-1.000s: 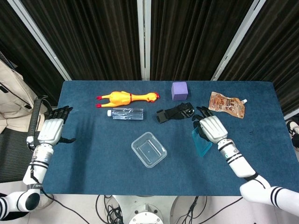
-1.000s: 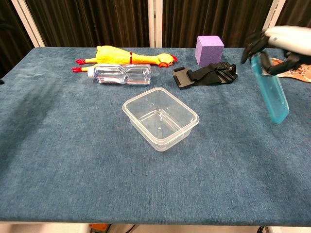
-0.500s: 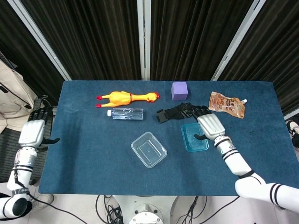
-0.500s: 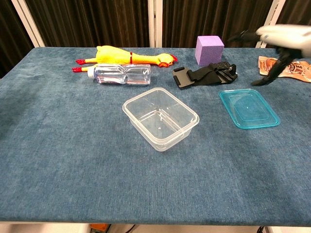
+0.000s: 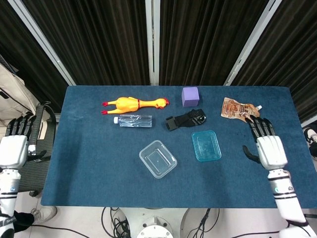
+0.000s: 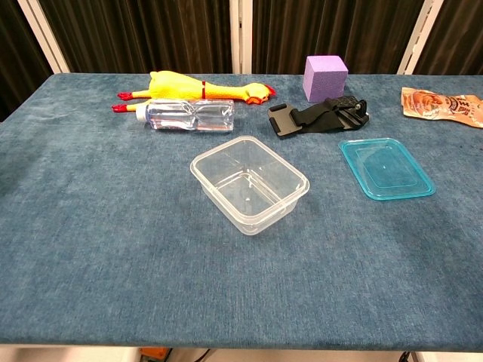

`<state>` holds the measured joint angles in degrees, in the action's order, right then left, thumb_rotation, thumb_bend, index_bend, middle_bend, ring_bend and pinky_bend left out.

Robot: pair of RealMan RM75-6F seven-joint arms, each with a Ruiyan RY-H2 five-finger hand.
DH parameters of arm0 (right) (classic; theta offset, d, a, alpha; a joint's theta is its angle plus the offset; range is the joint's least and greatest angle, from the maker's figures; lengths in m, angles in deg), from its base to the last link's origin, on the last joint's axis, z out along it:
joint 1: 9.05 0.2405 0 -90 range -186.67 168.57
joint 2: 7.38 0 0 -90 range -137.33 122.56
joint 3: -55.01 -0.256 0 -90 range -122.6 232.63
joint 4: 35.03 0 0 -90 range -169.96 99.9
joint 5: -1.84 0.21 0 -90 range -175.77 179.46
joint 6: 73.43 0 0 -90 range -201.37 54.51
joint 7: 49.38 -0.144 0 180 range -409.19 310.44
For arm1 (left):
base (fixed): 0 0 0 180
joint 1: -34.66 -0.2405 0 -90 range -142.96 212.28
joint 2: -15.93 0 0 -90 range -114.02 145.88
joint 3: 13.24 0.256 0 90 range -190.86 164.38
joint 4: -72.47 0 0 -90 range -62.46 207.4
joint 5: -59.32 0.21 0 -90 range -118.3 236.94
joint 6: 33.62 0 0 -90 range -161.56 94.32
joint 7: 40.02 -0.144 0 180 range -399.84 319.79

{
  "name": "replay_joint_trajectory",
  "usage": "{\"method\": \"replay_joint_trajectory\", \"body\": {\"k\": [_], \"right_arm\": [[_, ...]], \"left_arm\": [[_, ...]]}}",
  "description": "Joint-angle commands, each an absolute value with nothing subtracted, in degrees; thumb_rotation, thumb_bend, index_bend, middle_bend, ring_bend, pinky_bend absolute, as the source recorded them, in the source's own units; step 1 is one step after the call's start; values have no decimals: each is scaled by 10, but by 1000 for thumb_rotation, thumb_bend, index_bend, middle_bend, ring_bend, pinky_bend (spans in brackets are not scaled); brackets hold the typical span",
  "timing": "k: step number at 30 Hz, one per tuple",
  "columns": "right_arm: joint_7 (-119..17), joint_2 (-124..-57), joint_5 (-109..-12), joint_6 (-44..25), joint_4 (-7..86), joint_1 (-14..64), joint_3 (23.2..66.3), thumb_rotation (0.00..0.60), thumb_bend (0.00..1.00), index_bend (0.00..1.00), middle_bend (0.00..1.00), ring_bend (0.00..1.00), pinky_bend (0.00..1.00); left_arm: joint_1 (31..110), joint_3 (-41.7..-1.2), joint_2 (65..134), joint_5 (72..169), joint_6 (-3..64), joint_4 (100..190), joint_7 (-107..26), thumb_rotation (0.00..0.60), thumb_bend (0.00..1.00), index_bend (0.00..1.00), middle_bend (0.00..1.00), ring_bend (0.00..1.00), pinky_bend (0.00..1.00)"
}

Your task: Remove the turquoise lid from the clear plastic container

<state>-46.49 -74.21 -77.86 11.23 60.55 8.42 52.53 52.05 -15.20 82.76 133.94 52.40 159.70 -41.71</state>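
Sitting apart: lid off container

Left hand off the bench edge, fingers spread, empty. Clear plastic container open mid-bench. Turquoise lid flat just right of it, not touching. Right hand near right edge, fingers spread, empty.

The clear plastic container stands open and empty near the middle of the blue table, turned at an angle to the table's edges. The turquoise lid lies flat on the cloth to its right, apart from it, rim upward, a shallow rounded rectangle.
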Motion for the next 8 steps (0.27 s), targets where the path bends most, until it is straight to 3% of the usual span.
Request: {"method": "replay_joint_trajectory", "body": {"k": [1, 8], "right_arm": [[-506, -725, -823, 168, 608, 24, 562, 600, 276, 0, 20, 0, 0], [-554, -717, -854, 179, 586, -12, 586, 600, 284, 0, 15, 0, 0]], "left_arm": [[490, -133, 820, 1369, 554, 1623, -425, 600, 18, 35, 21, 0, 0], [441, -112, 821, 1394, 589, 1651, -438, 600, 19, 35, 21, 0, 0]]}}
